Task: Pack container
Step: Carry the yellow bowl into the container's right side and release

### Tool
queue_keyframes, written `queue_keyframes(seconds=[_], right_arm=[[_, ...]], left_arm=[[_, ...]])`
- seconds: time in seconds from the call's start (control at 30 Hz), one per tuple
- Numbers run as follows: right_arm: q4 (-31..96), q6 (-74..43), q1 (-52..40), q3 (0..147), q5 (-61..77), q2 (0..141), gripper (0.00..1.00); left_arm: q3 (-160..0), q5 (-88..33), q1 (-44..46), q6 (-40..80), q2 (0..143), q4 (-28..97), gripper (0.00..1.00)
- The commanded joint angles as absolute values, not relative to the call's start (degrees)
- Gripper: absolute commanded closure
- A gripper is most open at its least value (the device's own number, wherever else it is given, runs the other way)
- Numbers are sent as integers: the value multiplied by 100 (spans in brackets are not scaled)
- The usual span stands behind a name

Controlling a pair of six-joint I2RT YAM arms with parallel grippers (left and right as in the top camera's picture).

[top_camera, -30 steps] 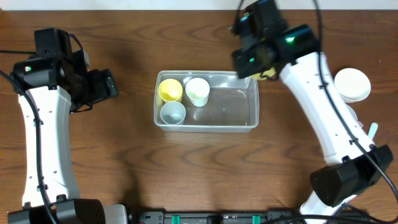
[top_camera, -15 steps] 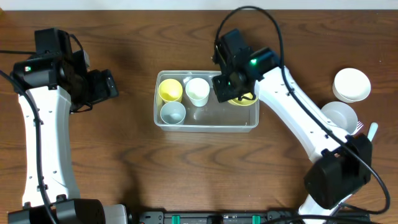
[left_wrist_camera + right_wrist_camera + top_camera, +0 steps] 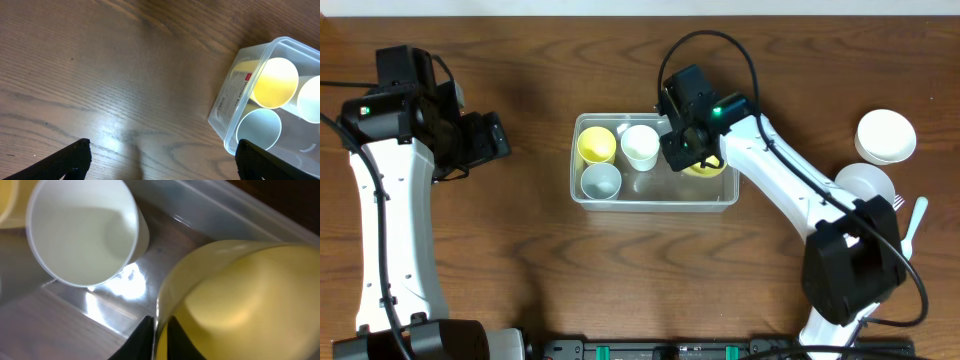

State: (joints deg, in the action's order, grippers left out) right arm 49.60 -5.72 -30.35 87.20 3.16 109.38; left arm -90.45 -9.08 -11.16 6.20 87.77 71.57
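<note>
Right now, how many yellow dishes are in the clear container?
2. A yellow cup stands in the container's far left corner; a yellow bowl is at its far right, just released by the right gripper, which hides most of it from above.

We see a dark brown wood-grain bench (image 3: pixel 540 260), glossy enough to throw back a patch of light in the left wrist view. At its middle rests a clear rectangular plastic container (image 3: pixel 655 204) with rounded corners, its long side running left to right. Well apart from it, near the right edge, sits a round white bowl (image 3: pixel 886 137). Just beside that, nearer the robot, is a second pale round bowl (image 3: pixel 875 183). A light blue plastic utensil (image 3: pixel 914 222) lies next to that second bowl.
</note>
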Motion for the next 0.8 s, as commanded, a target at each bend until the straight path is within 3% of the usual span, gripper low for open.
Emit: queue_keyframes(seconds=[0.0,0.13,0.57,0.77], right_arm=[[4899,-460,-2995,8683,209,11074,82],[4827,-460,-2995,8683,189,11074,69],[5009,-541,-2952,9056,-268,10825,53],[5557,-1190,-2320,9909,-543,10079,36]], left_arm=[[-9011,-967,-1144,670,8777,7166,8],[-9011,-967,-1144,670,8779,7164,8],[-9011,-967,-1144,670,8777,7164,8],[-9011,-967,-1144,670,8777,7164,8]])
